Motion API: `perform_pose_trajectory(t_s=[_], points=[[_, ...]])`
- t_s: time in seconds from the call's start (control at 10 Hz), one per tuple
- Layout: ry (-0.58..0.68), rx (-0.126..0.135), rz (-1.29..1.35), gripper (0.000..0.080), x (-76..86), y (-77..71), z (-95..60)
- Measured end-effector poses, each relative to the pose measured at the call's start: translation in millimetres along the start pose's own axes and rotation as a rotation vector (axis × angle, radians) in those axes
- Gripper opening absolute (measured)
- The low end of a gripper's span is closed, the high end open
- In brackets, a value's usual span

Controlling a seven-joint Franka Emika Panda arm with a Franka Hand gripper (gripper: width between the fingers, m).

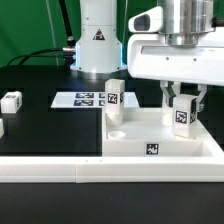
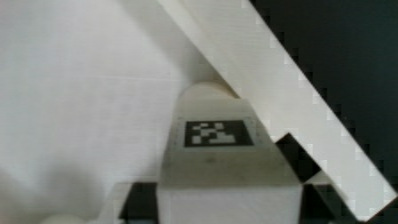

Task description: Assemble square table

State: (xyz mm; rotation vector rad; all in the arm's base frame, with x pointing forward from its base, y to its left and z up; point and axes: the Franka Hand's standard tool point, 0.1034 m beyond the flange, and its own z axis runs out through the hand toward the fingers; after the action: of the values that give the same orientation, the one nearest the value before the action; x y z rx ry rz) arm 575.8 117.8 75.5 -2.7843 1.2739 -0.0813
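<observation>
Tool (image 1: pixel 182 106) is clamped on a leg (image 1: pixel 182 118), one finger on each side, and holds it upright with its tag facing out. Above it the arm stands vertical, wrist pointing straight down over the exterior view's right part of the top (image 1: pixel 125 148). That top lies flat on the black counter (image 1: pixel 50 125), rim up, close against the rail (image 1: pixel 60 170) in front. The relation that counts: the leg sits directly over the top's near corner on the exterior view's right, long axis vertical, foot low inside the rim. Whether it touches the floor there I cannot tell. From the wrist, the tagged face sits just beside the rim (image 2: pixel 267 90), which slants past it. I'd judge the next move is to let go of the leg. Two more legs stand at the far corners, and a loose leg (image 1: pixel 10 102) lies well apart.
</observation>
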Motion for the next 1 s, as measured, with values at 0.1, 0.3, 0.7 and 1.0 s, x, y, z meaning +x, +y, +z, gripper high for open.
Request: perform_pose_trajectory(t_s=[0.1,0.3,0.7,1.0], points=[[0.001,-0.002,0.078,0.0290,-0.6,0.0,0.1],[0.002,-0.005,0.281,0.0290,-3.0,-0.5,0.3],[-0.022,0.009,0.551,0.0291,-2.6,-0.1,0.6],[-0.026,0.012,0.520,0.0390,-2.1,0.0,0.6]])
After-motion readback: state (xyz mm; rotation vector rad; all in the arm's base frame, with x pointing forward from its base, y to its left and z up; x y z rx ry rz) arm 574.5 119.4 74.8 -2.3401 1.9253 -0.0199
